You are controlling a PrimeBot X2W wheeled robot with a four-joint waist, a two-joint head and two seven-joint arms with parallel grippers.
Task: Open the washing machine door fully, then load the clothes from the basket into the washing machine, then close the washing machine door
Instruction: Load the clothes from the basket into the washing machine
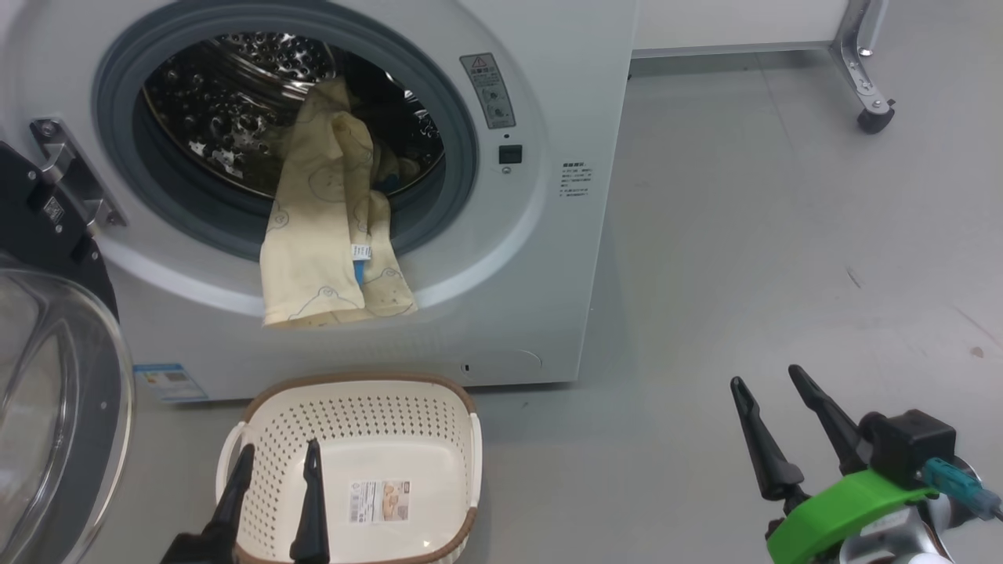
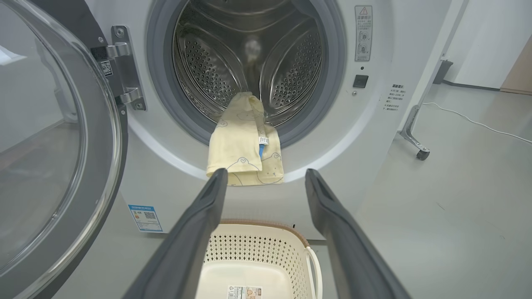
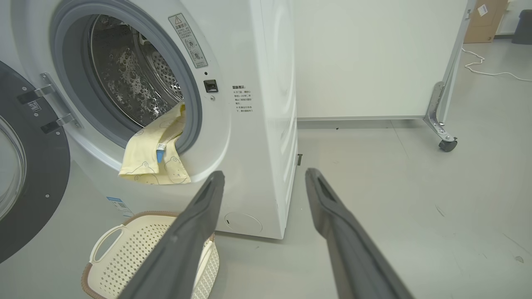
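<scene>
"How did the pincers stand?"

"Both were spread wide and held nothing. The left gripper (image 1: 280,450) hung over the basket (image 1: 353,392), which sat on the floor just before the washing machine (image 1: 548,78). The right gripper (image 1: 766,377) hovered above bare floor (image 1: 744,235), well apart from everything."

"Was any writing readable?"

"Hardly. The basket's bottom carried a label (image 1: 379,501), its print too small to read. A grey warning sticker (image 1: 487,90) with a triangle sat right of the drum opening, lines of small print (image 1: 576,180) were further right, and a blue sticker (image 1: 168,382) was low on the front. None was legible."

"Was there room to move?"

"There was open floor on the right, up to a wheeled metal leg (image 1: 866,86). On the left the washing machine door (image 1: 47,376) stood swung open, cut off by the frame edge."

"And the clothes?"

"The clothes (image 1: 313,258) lay draped over the grey seal, partly in the drum and partly hanging down the front. I couldn't tell how many pieces there were."
</scene>
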